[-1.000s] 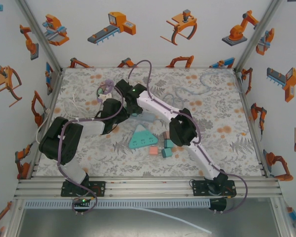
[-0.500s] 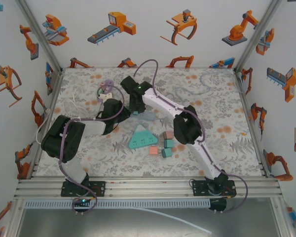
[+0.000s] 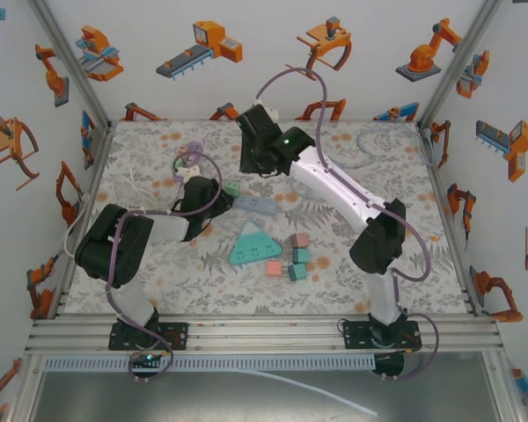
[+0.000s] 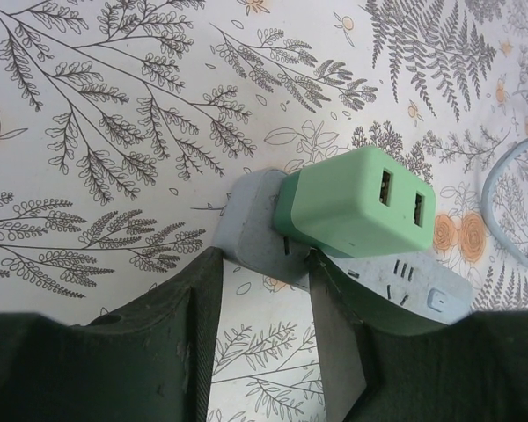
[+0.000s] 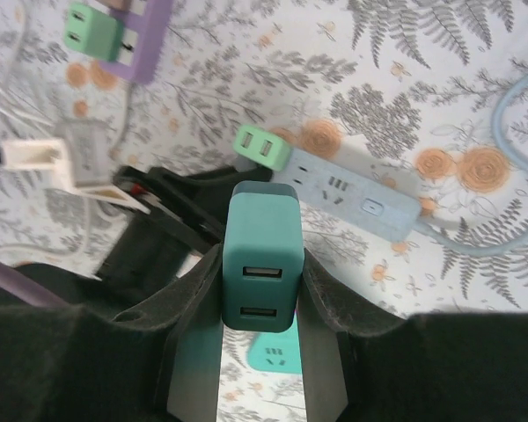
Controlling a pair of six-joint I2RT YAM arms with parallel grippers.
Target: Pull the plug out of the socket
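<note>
One teal plug (image 5: pixel 260 230) clamped in right end effector (image 5: pixel 260 268), aloft, left end effector (image 4: pixel 262 268) clamped on power strip (image 4: pixel 249 215) end.

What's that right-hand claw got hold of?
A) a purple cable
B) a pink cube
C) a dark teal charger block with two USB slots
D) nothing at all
C: in the right wrist view the dark teal charger block sits pinched between the two fingers of the right gripper, held up clear of the pale grey-blue power strip lying below.
</note>
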